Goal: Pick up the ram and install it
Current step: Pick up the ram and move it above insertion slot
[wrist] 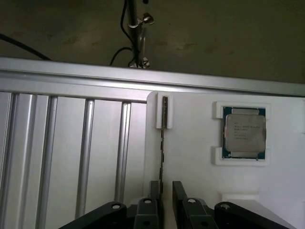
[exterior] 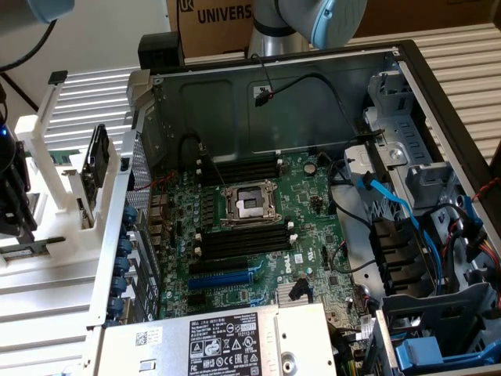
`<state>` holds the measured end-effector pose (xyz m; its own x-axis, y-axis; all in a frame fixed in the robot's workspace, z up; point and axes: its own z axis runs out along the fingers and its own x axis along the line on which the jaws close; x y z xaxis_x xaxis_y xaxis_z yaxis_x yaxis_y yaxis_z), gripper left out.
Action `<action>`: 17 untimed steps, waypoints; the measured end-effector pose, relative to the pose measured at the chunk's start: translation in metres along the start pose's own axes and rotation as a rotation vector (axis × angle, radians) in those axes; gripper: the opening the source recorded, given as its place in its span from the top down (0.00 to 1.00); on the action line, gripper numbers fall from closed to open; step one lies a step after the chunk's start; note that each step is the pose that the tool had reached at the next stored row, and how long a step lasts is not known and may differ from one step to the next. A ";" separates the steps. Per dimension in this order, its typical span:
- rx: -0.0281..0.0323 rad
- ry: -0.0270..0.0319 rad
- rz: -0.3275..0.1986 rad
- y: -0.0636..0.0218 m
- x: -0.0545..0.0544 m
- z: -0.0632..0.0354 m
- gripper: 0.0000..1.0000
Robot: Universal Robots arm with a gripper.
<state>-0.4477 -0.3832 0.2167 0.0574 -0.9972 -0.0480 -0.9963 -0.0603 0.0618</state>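
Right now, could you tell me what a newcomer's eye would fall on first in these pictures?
The open computer case with its green motherboard sits in the middle of the exterior view, a silver processor socket at the board's centre. In the wrist view the ram stands on edge in a white holder, the open gripper at its near end, with a processor chip seated in a recess beside it.

Bg is a ribbed alu table (exterior: 462, 70), w/ a cardboard box (exterior: 219, 19) w/ big lettering at the far side and a plain white wall (exterior: 102, 31) far left. Floor (wrist: 214, 38) looks dull brownish, light's pretty even.
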 end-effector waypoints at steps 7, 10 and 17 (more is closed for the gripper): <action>0.0014 0.0029 0.000 0.0002 0.002 0.0016 0.74; 0.0023 0.0045 0.000 0.0001 0.003 0.0031 0.74; 0.0047 0.0072 0.000 -0.0002 0.004 0.0083 0.74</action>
<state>-0.4478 -0.3870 0.2083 0.0577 -0.9975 -0.0408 -0.9966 -0.0599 0.0572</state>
